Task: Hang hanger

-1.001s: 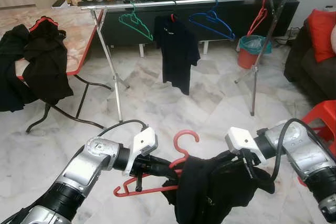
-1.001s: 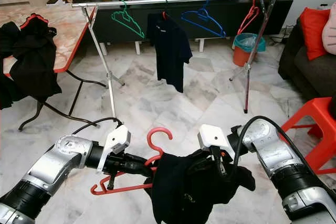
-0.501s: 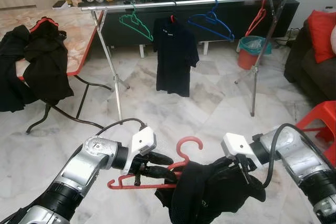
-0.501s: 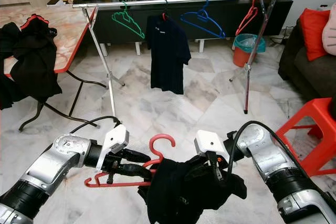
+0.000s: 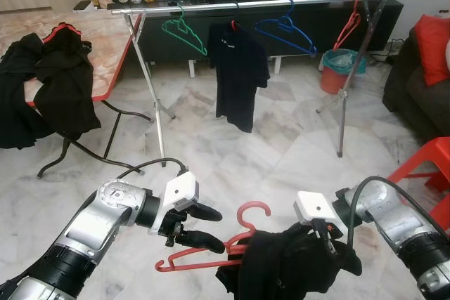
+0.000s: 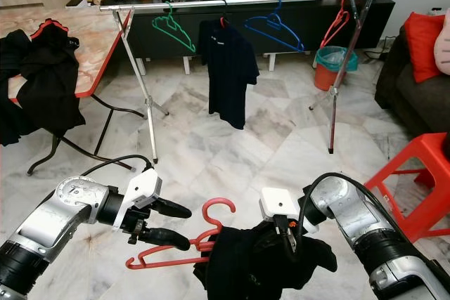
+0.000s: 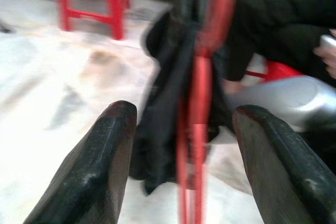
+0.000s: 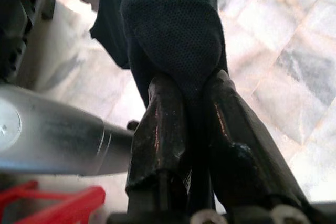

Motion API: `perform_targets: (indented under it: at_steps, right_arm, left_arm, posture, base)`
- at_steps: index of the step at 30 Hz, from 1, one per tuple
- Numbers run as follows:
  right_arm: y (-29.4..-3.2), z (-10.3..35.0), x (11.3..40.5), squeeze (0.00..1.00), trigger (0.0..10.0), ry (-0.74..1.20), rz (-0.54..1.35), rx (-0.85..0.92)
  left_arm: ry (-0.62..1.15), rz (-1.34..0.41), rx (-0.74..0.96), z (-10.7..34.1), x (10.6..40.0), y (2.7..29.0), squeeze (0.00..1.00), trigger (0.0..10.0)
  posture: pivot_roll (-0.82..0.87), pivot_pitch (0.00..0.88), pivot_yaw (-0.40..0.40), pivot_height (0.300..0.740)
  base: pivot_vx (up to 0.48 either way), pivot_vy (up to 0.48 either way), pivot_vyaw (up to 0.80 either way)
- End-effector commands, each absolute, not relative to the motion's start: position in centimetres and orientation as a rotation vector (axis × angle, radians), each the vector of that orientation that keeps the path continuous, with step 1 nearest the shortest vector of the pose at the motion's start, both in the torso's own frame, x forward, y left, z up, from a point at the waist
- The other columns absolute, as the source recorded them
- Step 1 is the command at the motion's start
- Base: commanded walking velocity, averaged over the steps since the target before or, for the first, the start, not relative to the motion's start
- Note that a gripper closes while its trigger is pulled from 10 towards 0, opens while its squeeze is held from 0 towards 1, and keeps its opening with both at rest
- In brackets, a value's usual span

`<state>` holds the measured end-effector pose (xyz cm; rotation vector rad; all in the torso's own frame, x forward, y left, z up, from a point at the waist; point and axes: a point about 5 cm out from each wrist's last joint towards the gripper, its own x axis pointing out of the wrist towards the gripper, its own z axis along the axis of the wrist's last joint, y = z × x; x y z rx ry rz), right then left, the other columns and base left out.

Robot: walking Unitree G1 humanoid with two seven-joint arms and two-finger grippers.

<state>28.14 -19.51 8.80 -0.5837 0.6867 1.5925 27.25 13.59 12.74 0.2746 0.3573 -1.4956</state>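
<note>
Rail (image 5: 281, 2): one silver clothes rack across the room, carrying four hangers — green hanger (image 5: 184, 33), blue hanger (image 5: 285, 31), red rack hanger (image 5: 348, 27), plus a black shirt (image 5: 239, 72) hung between green and blue.
Tabletop (image 5: 105, 40): one, at the robot's left, draped with two dark garments (image 5: 63, 89).
Black garment (image 6: 260, 261): one, bunched low in front, on the red hanger (image 6: 200, 244).
Red hanger: one, low between the two arms, hook upward.
Right pincer (image 8: 191, 108): clenched on a fold of the black garment.
Left pincer (image 5: 200, 226): released, fingers spread, red hanger just beyond them.
</note>
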Motion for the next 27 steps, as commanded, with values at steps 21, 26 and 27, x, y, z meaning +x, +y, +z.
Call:
perform_targets:
  at_steps: [21,26,27]
  right_arm:
    - [-22.6,12.6,32.0,0.00,0.0,0.533,1.261,-0.708]
    - [-22.6,13.0,32.5,0.00,0.0,0.468,1.184,-0.669]
    - [-22.3,12.9,32.5,0.00,0.0,0.456,1.191,-0.651]
  left_arm:
    - [0.396,0.046,0.327,9.1,33.6,26.7,0.00,10.0]
    - [0.480,0.103,0.295,6.7,32.6,26.0,0.00,10.0]
    - [0.510,0.089,0.296,6.1,32.3,25.7,0.00,10.0]
  posture:
    - [-0.05,0.015,0.013,0.740]
    - [-0.05,0.016,0.014,0.740]
    - [-0.05,0.017,0.017,0.740]
  base:
    - [0.000,0.000,0.00]
    - [0.000,0.000,0.00]
    - [0.000,0.000,0.00]
